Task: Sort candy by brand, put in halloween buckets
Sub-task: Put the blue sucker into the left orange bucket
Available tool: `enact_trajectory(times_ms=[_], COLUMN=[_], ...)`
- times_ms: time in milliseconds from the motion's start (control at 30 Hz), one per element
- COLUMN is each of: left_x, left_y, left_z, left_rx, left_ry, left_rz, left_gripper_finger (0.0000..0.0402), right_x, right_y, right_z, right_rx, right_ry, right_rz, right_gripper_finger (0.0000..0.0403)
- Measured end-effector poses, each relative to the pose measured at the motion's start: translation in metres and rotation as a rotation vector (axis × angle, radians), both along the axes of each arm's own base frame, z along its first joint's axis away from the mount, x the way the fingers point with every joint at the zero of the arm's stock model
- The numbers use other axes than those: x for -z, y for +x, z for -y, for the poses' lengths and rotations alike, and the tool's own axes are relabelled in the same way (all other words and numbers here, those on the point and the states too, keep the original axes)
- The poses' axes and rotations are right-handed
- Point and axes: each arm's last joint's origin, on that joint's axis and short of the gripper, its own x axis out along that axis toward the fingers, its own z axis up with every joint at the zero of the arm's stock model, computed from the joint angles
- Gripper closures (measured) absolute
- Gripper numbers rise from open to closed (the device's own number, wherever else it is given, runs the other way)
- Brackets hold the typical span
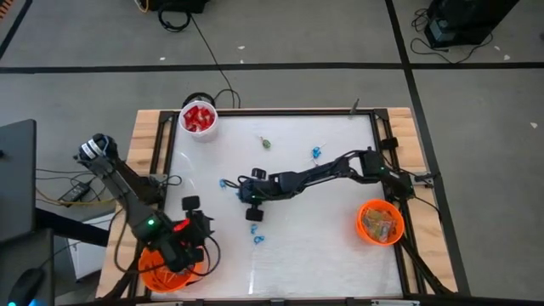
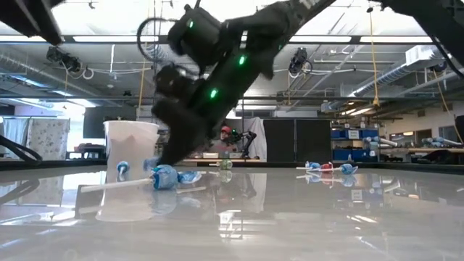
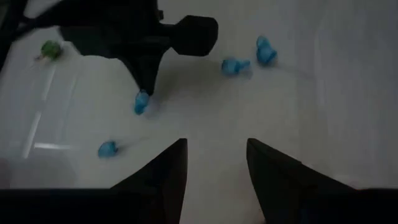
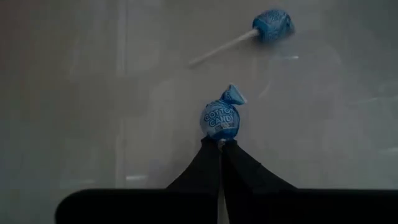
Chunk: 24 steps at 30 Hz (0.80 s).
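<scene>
- High view: white table; orange bucket near its right edge, second orange bucket at the front-left corner under the left gripper, fingers apart, holding nothing.
- White pail with red packets, back-left corner.
- Right gripper, mid-table, closed on the stick of a blue lollipop labelled "COTTON CANDY", head pointing away from the fingers.
- Another blue lollipop lies near.

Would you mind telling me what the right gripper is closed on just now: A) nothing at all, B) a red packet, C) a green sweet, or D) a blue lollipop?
D: in the right wrist view the right gripper has its fingers pinched together at the base of a blue lollipop.
</scene>
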Motion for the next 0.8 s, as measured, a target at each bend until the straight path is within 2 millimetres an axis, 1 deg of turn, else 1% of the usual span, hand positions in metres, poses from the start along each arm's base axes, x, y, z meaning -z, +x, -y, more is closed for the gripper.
enact_trajectory(times_ms=[133,333,400,567,667,800], left_x=[0.018,0.043,0.051,0.069,0.080,0.096], left_y=[0.014,0.030,0.035,0.042,0.044,0.044], left_z=[-0.005,-0.023,-0.028,-0.038,-0.047,-0.059], left_rx=[0.029,0.006,-0.011,0.035,0.040,0.045], left_ry=[0.001,0.015,0.012,-0.032,-0.047,-0.064], left_rz=[0.045,0.081,0.129,0.253,0.319,0.385], left_gripper_finger=[0.0230,0.0230,0.0230,0.0230,0.0230,0.0230], right_x=[-0.022,-0.044,-0.049,-0.041,-0.037,-0.025], right_y=[-0.013,-0.028,-0.033,-0.051,-0.060,-0.070], right_z=[-0.008,-0.030,-0.037,-0.041,-0.040,-0.041], right_rx=[-0.037,-0.119,-0.143,-0.147,-0.139,-0.183], right_ry=[-0.027,-0.061,-0.071,-0.071,-0.022,0.057], right_rz=[-0.077,-0.137,-0.141,-0.141,-0.053,0.084], right_gripper_finger=[0.0391,0.0392,0.0392,0.0392,0.0392,0.0392])
